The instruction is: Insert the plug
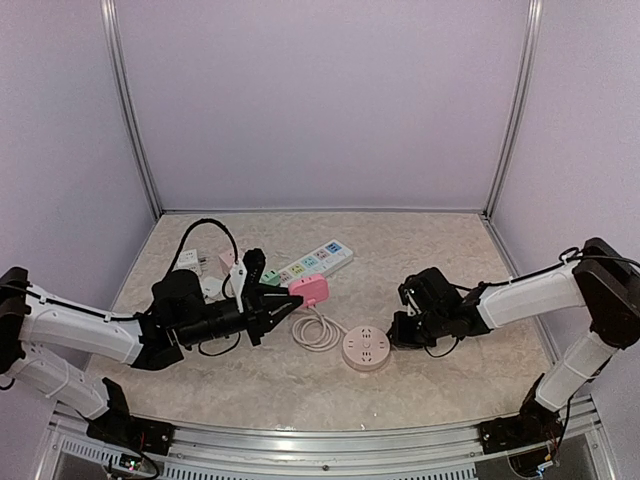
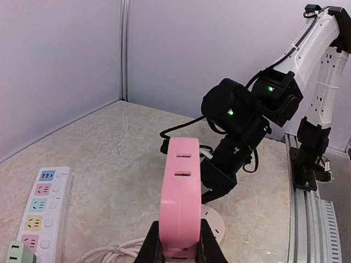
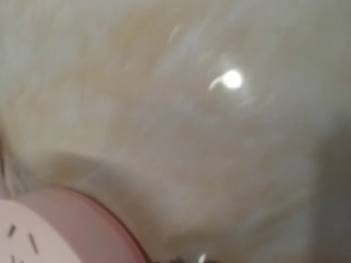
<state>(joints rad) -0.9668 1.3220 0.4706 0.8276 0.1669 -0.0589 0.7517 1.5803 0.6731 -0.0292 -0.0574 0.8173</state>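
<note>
Your left arm (image 1: 90, 335) is stretched from the left edge toward the middle of the marbled beige table (image 1: 450, 250), with the wrist almost level. The left gripper (image 1: 295, 293) is clamped on the near end of the pink plastic plug block (image 1: 309, 289). In the left wrist view its two black fingers (image 2: 154, 245) press the block's flanks from either side. The block's long axis runs straight out from the fingers, pointing right toward the other arm, and a narrow face marked with slots is turned up to the wrist camera. The block is held just in front of the near end of the long white power strip with coloured outlets (image 1: 316, 262). It is clear of the table.

A loose coil of white cable (image 1: 318, 331) lies on the table between the block and the round white socket with a pink rim (image 1: 366, 349).

Your right arm (image 1: 530, 292) reaches in from the right, upper link rising from its base and forearm running left and slightly down. The right gripper (image 1: 398, 330) points down at the table just beside the right rim of the round socket. You cannot tell how far its jaws stand apart (the right wrist picture is a blur showing only marbled surface and a slice of the socket in the lower left corner).
</note>
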